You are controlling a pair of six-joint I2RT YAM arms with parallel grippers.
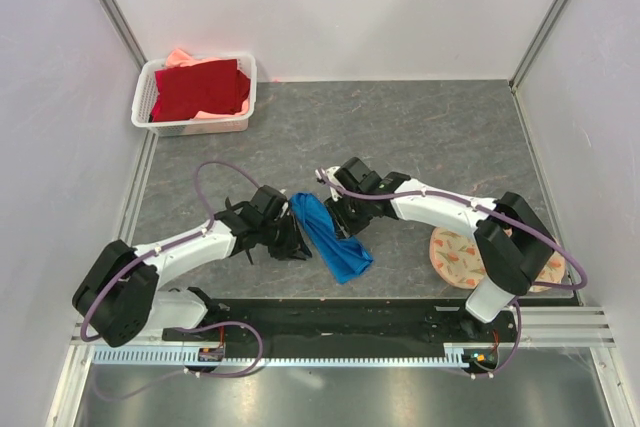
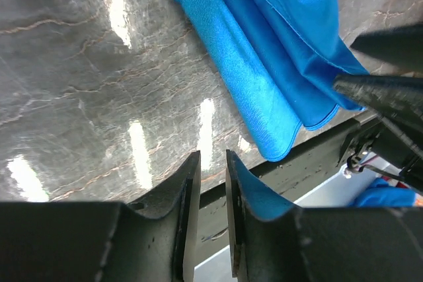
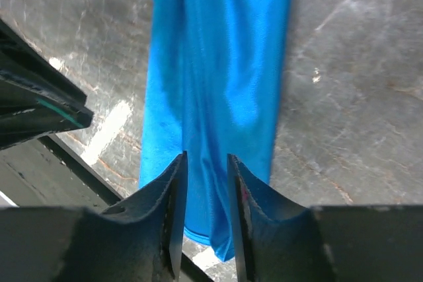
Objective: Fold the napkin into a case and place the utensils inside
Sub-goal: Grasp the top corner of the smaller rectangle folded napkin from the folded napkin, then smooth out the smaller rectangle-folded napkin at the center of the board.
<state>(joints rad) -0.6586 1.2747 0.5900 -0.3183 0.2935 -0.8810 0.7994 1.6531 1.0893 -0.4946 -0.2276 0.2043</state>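
The blue napkin lies on the grey table as a long narrow layered strip, running diagonally between my two grippers. In the left wrist view the napkin is up and to the right of my left gripper, which stands open by a narrow gap with only table and rail showing through it. My left gripper sits at the strip's left side. My right gripper hovers over the napkin, open, with the cloth lying flat below its jaws. From above, the right gripper is at the strip's right side. The utensils are out of view.
A white basket holding a dark red cloth stands at the back left. A round peach mat lies under the right arm. A black rail runs along the near table edge. White walls close in both sides.
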